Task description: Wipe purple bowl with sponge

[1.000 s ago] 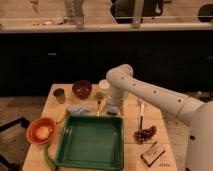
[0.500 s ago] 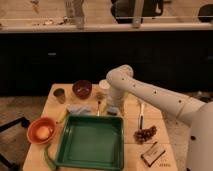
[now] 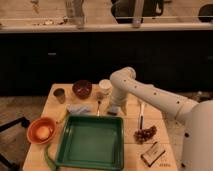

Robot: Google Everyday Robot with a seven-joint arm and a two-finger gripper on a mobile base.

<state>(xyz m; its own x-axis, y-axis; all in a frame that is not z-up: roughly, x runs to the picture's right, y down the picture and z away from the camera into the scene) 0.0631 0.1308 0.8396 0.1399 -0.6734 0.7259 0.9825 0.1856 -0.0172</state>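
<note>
Only the arm had moved a little since the earlier frame, as far as could be seen: dishes and tray sat where they were. The gripper (image 3: 115,108) was down low over the table (image 3: 131,116), at about 1 o'clock from the green tray (image 3: 92,120), with its jaws apart and nothing clamped in them. A small blue-grey block showed right at its tips, and this was most likely the sponge (image 3: 112,113) (whether the tips touched it could not be told). The bowl (image 3: 82,89) stood empty and upright at roughly 10 o'clock from the gripper, well apart from it, between the metal cup (image 3: 59,94) at its 8 o'clock and the white cup (image 3: 104,87) at its 3 o'clock. A paler, flatter blue-grey piece (image 3: 79,108) lay just at the bowl's 6 o'clock, against the tray's far edge.

For the task, the arm was still moving near the pick-up: the sponge was not yet gripped and the wiping had not begun. The next move probably called for closing on the sponge squarely, then lifting clear of the white cup before swinging toward 10 o'clock. A shallow grip could let the sponge slip on the way.
</note>
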